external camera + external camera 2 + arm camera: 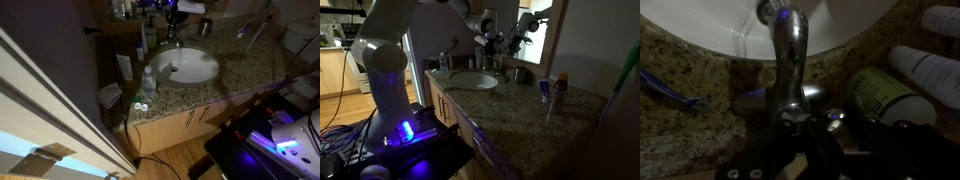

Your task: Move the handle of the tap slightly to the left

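Handle (791, 116) of the chrome tap (788, 55) shows in the wrist view as a short, shiny silver piece at the bottom of the faucet body. It lies between the fingers of the dark, blurred gripper (810, 145), which fills the lower edge of the frame. Whether the fingers are parted or clamped on the lever cannot be told from any view. Beyond the handle, the tap's curved spout reaches out over the rim of the white basin (850, 20), catching a faint violet glint. This close view shows what flanks the tap on the speckled granite counter (690, 130): a green-labelled bottle (875, 95) and a white tube (930, 65) standing on one side, and a thin blue-handled item (665, 88) on the other. In an exterior view from above, the tap (172, 42) stands small at the far rim of the oval basin (195, 68). A clear plastic bottle (148, 82) stands upright near the counter's front edge, above wooden cabinet fronts (175, 122). In an exterior view along the counter, the white robot arm (380, 70) arches over to set the gripper (490, 42) at the tap behind the basin (472, 80). A grey metal cup (520, 74) stands just past the basin, and a wall mirror (535, 25) reflects the gripper.
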Robot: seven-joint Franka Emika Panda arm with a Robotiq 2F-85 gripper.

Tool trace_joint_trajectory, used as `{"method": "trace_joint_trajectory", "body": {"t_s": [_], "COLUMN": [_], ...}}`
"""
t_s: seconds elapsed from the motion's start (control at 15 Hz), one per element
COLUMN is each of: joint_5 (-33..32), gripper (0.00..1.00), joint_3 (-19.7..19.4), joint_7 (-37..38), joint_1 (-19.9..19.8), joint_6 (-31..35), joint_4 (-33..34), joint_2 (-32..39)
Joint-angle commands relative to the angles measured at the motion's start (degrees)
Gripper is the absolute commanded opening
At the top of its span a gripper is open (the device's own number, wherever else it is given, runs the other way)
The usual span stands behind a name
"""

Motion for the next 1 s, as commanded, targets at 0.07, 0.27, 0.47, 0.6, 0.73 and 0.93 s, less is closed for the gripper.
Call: {"method": "trace_joint_trajectory", "body": {"t_s": [0.07, 0.27, 0.47, 0.6, 0.73, 0.93], "joint_5": [5.03, 8.76, 10.93, 9.30, 7.35, 2.59], "gripper": [0.07, 0.07, 0.07, 0.56, 0.69, 0.89], "joint_3": [3.35, 4.68, 5.24, 4.64, 4.23, 2.46], "joint_7": [-2.32, -4.34, -6.18, -6.86, -8.22, -8.04], "joint_1": [-0.12, -1.44, -2.29, -2.03, -1.56, -0.06], "joint_6": [4.76, 7.13, 7.88, 5.41, 2.95, -2.41], "joint_4": [-0.38, -1.19, -1.90, -2.86, -4.00, -5.89], "joint_2": [0.05, -0.26, -0.92, -2.15, -3.91, -7.23]}}
